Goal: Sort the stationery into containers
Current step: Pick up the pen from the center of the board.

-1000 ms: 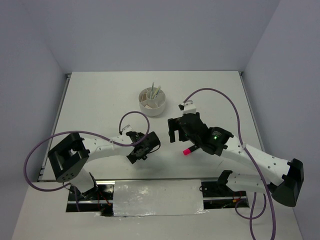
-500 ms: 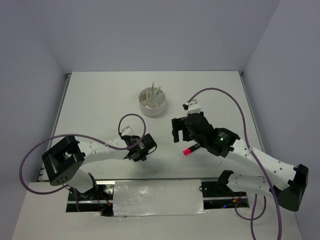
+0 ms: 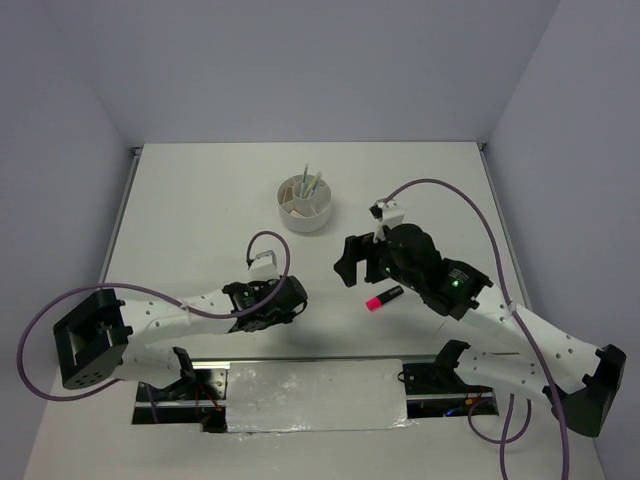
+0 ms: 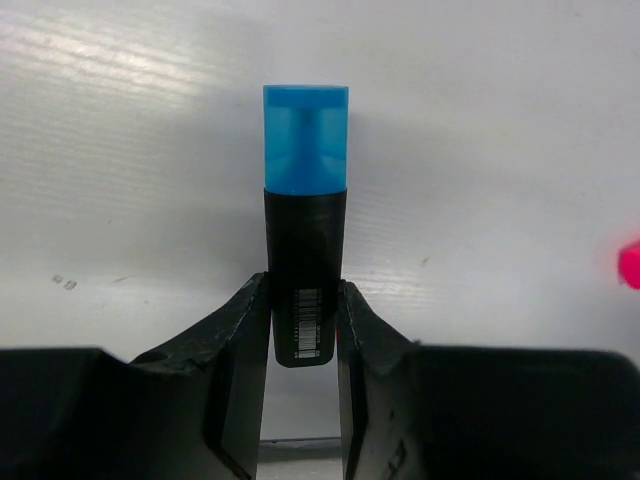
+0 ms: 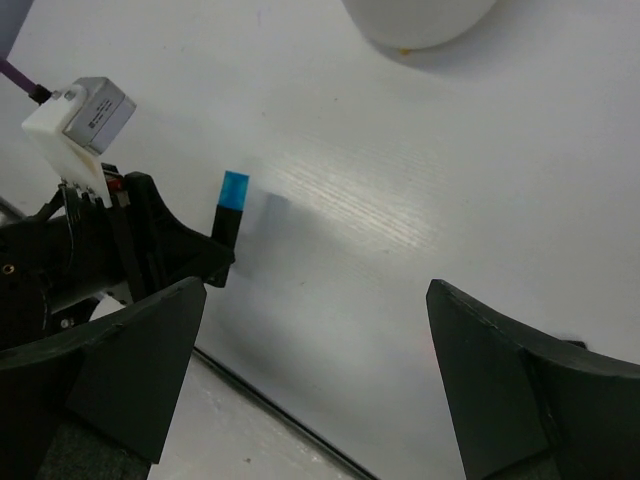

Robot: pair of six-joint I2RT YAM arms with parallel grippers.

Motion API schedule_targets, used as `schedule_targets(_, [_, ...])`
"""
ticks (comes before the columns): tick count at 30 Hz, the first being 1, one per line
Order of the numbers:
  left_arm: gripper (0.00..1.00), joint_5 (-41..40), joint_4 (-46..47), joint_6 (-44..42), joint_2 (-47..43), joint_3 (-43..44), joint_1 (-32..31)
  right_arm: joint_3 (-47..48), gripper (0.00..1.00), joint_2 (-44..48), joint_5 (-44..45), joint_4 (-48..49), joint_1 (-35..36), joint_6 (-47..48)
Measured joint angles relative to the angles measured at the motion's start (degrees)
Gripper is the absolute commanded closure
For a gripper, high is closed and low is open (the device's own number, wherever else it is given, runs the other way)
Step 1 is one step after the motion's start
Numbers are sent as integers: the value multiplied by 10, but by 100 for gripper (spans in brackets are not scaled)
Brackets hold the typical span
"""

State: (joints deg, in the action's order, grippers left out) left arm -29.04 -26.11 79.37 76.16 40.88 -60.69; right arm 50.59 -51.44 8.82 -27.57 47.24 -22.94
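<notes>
Clearly, the stubby blue-and-black highlighter (image 4: 305, 200) is gripped by the left gripper (image 4: 303, 300). Its jaws are narrowed onto the black barrel from both sides, and the translucent blue cap points away from the wrist. Whether the highlighter is resting on the white tabletop (image 3: 200, 220) or raised just off it cannot be told from these views. In the top view this gripper (image 3: 272, 302) is seen low at the near side of the table, left of centre.

The right gripper (image 5: 315, 290) is held with its jaws spread wide and nothing between them. From its wrist camera the blue cap (image 5: 234, 190) is seen sticking out of the left gripper. A stubby pink-and-black highlighter (image 3: 383, 297) is lying on the table just beside the right gripper (image 3: 352, 262), not touched by it.

The round white plastic organiser cup (image 3: 300, 222) is placed farther back, near the table's middle, well apart from both grippers. Two thin pale pens (image 3: 312, 184) are leaned inside one of its compartments.
</notes>
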Motion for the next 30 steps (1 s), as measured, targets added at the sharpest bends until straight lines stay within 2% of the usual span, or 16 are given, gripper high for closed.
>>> schedule_targets(7, [100,-7,115,-107,-38,-33,-31,-39,1,-53,-66,68,0,-77])
schedule_targets(15, [100,-2,294,-220,-143,-116,-74,-72,2,-82,-128,148,0,-162])
schedule_targets(20, [100,2,372,-257,-179,-148,-81,-92,8,-103,-151,202,0,-194])
schedule_targets(22, [100,4,393,-267,-183,-156,-82,-98,15,-117,-158,214,1,-201])
schedule_targets(23, [100,7,404,-270,-184,-160,-83,-98,25,-126,-159,219,3,-205])
schedule_targets(27, [100,14,429,-284,-184,-165,-87,-98,48,-155,-164,236,14,-210])
schedule_targets(29, [100,19,440,-287,-184,-168,-88,-98,79,-165,-168,241,20,-209])
schedule_targets(30, [100,21,443,-288,-184,-168,-89,-98,100,-167,-171,244,21,-210])
